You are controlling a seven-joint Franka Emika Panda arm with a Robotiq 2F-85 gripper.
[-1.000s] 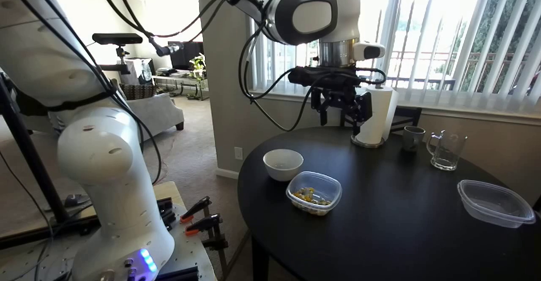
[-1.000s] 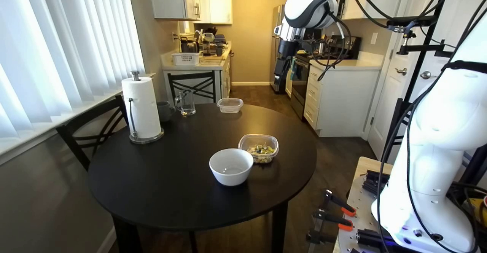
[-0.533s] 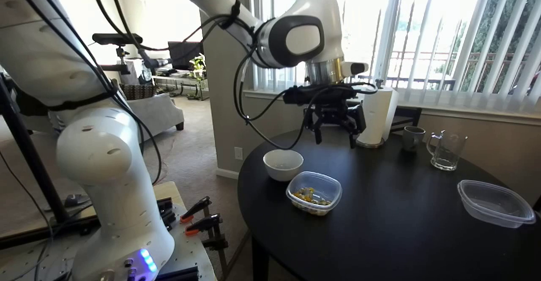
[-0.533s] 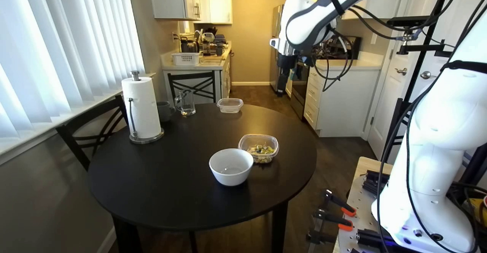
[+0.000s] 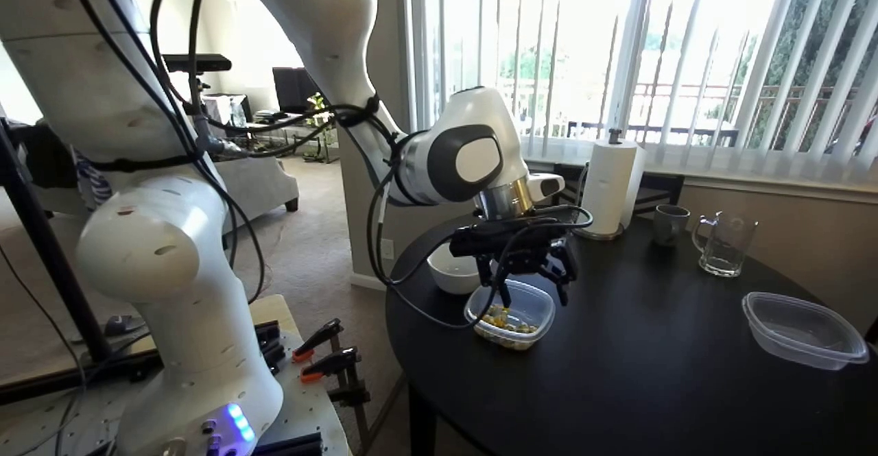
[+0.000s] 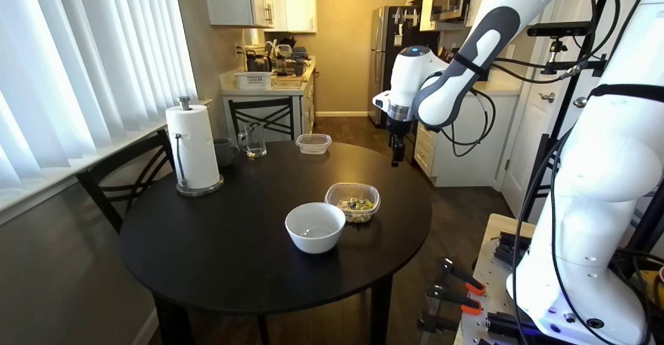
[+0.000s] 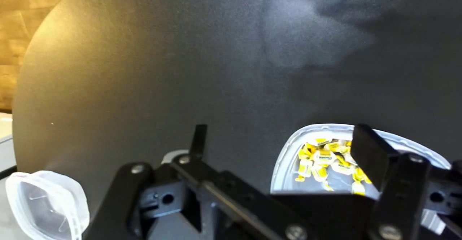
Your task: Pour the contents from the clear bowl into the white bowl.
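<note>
The clear bowl [image 5: 540, 303] stands upright on the dark table, also in an exterior view [image 6: 336, 193] and the wrist view [image 7: 287, 155]. The contents [image 5: 509, 320] lie in it; the wrist view shows them as yellow and white wrapped pieces [image 7: 325, 159]. The white bowl [image 5: 451, 276] stands close beside it and looks empty in an exterior view [image 6: 315, 238]. My gripper [image 5: 535, 300] is open and empty, above table height near the clear bowl [image 6: 397, 161]. In the wrist view the right finger covers part of the clear bowl; the left is over bare table [image 7: 281, 127].
A wider clear container [image 5: 802, 332] stands farther along the table, also in the wrist view [image 7: 47, 205]. A paper towel roll [image 6: 193, 148], a grey mug [image 5: 670, 225] and a glass mug [image 5: 726, 247] stand toward the window side. Arm cables hang near the white bowl.
My gripper has come down from high above the table toward the clear bowl, staying open. The bowls and the contents have not moved.
</note>
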